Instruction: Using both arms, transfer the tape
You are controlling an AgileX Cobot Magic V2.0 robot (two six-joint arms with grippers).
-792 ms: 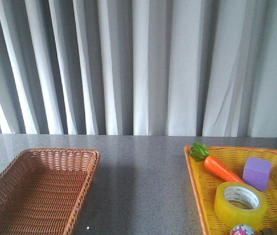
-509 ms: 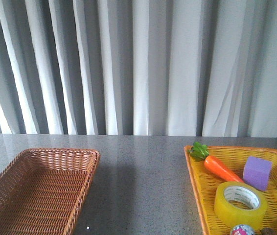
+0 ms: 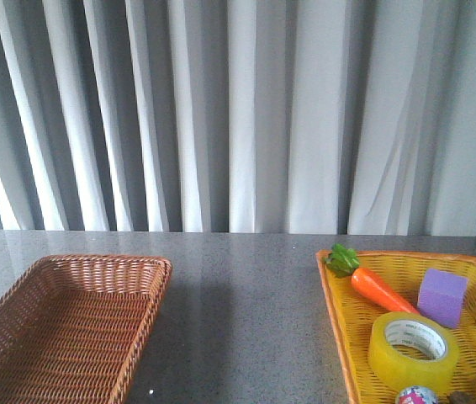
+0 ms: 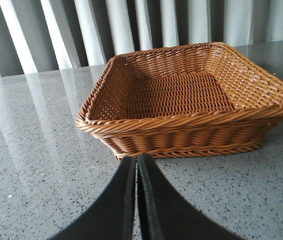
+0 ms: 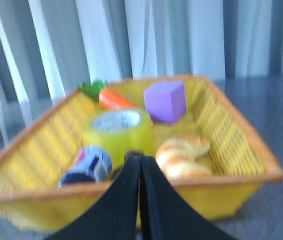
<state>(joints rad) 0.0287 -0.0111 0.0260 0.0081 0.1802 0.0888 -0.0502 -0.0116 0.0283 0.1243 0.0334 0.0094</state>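
The tape (image 3: 412, 350), a wide yellow translucent roll with a white printed core, lies flat in the yellow woven tray (image 3: 335, 296) at the right of the table. In the right wrist view the tape (image 5: 117, 130) sits near the tray's middle, beyond my right gripper (image 5: 140, 159), which is shut with nothing held and stands outside the tray's near rim (image 5: 41, 192). My left gripper (image 4: 136, 160) is shut and empty, low over the table just short of the brown wicker basket (image 4: 191, 117). Neither arm shows in the front view.
The yellow tray also holds a toy carrot (image 3: 379, 288), a purple cube (image 3: 441, 296), a small colourful ball (image 5: 89, 165) and a bread roll (image 5: 181, 156). The brown wicker basket (image 3: 112, 273) stands empty on the left. Grey curtains hang behind the speckled table.
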